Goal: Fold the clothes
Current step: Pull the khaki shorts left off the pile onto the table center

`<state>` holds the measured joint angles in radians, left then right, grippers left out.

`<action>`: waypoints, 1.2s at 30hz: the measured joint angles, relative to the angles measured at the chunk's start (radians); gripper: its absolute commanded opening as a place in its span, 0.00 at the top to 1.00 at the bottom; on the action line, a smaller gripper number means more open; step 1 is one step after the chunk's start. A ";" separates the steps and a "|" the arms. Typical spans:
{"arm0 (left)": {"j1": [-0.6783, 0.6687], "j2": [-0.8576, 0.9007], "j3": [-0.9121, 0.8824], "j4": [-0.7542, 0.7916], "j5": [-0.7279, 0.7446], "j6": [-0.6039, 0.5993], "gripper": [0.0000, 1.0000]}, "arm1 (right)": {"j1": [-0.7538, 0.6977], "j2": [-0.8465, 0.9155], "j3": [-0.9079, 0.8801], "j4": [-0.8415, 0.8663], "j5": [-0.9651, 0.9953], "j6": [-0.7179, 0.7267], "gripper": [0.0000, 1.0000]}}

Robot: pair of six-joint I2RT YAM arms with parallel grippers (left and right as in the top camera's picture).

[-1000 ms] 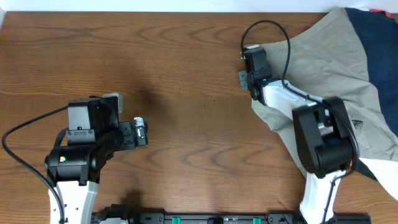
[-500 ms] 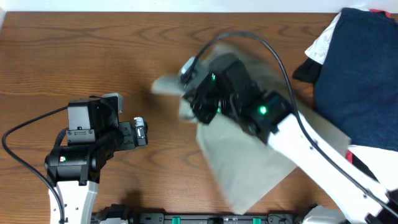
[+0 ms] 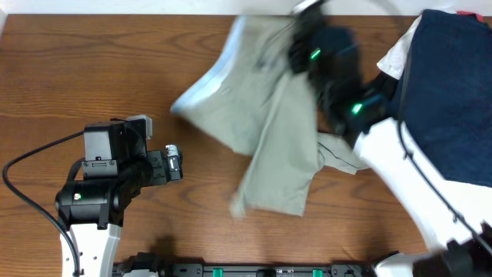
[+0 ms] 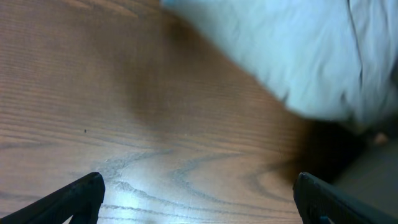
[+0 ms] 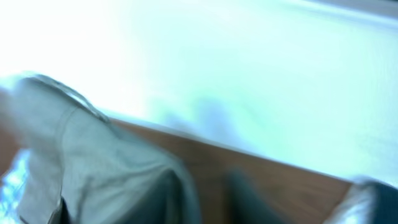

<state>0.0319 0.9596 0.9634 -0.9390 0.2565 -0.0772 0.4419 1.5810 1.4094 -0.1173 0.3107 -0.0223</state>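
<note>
The khaki shorts hang spread and blurred over the middle of the table, from near the far edge down toward the front. My right gripper is above the table's far edge at the top of the shorts, apparently shut on them and holding that part up. In the right wrist view the shorts drape at the left beside the blurred dark fingers. My left gripper is open and empty at the left, apart from the shorts. In its wrist view the shorts show pale at the top right.
A large navy-blue garment lies at the right edge with a white cloth at its left border. The wooden table shows bare at the left and far left. The right arm crosses the right side.
My right gripper has swung from the table's middle up to the far edge, pulling the shorts with it. The shorts have spread out over the centre. The left arm has not moved.
</note>
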 measured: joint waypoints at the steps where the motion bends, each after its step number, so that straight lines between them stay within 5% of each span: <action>1: 0.000 0.000 0.000 0.000 0.000 0.000 0.02 | -0.040 0.018 0.000 0.004 0.005 0.012 0.01; 7: 0.000 0.000 0.000 0.001 0.000 0.000 0.02 | -0.141 0.064 -0.002 -0.235 -0.134 0.078 0.01; 18: 0.000 0.000 0.000 0.000 0.000 0.000 0.02 | 0.039 0.062 -0.002 -0.666 -0.533 0.132 0.01; 25: 0.000 0.000 0.000 0.005 -0.030 -0.011 0.02 | 0.255 0.085 -0.004 -0.657 -0.444 0.158 0.01; 36: 0.052 0.000 0.000 0.005 -0.259 -0.249 0.02 | 0.392 0.350 -0.012 -0.433 -0.153 0.195 0.02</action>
<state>0.0837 0.9596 0.9638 -0.9344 -0.0029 -0.3264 0.8341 1.9312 1.3975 -0.5507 0.1574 0.1726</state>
